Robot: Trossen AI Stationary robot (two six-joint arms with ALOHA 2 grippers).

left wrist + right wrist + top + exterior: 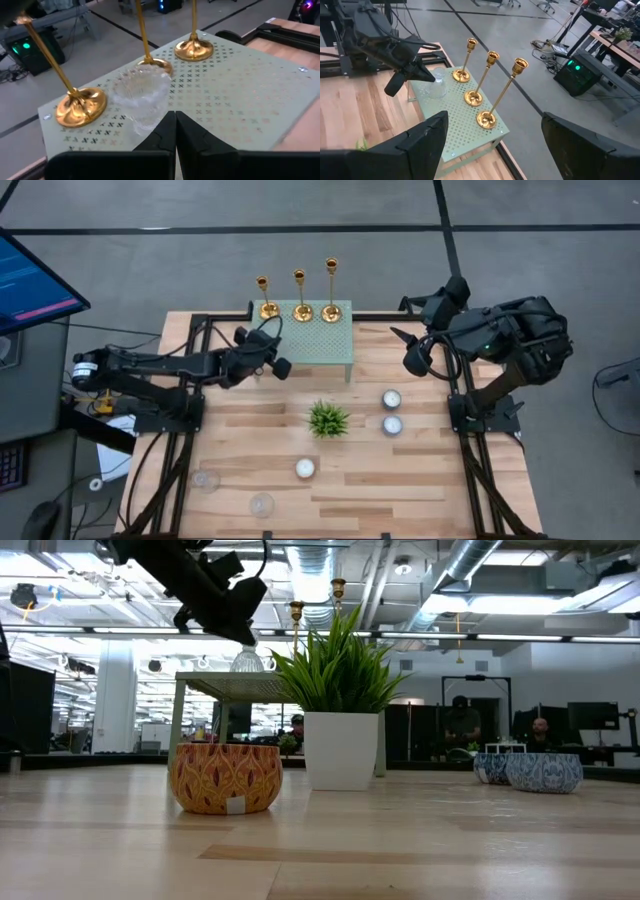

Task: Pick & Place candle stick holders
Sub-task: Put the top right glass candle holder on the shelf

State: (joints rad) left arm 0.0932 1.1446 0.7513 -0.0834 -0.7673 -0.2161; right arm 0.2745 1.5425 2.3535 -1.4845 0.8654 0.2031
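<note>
high: three candle stick holders [299, 295] upright in a row on green stand [325, 335] | low: left gripper [232, 625] above glass cup [247, 661] | left wrist: fingers shut on nothing, cup just beyond; avoid gold bases | right wrist: right gripper [495, 145] wide, waiting.

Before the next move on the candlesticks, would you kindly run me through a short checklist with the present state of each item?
1. Three gold candlesticks upright on the green stand: ok.
2. Left gripper free to grasp: not ok, fingers shut.
3. Path clear: not ok, a clear glass cup stands on the stand between the left gripper and the candlesticks.
4. Right gripper open, waiting beside the stand: ok.
5. Space on the table for placing: ok.
</note>
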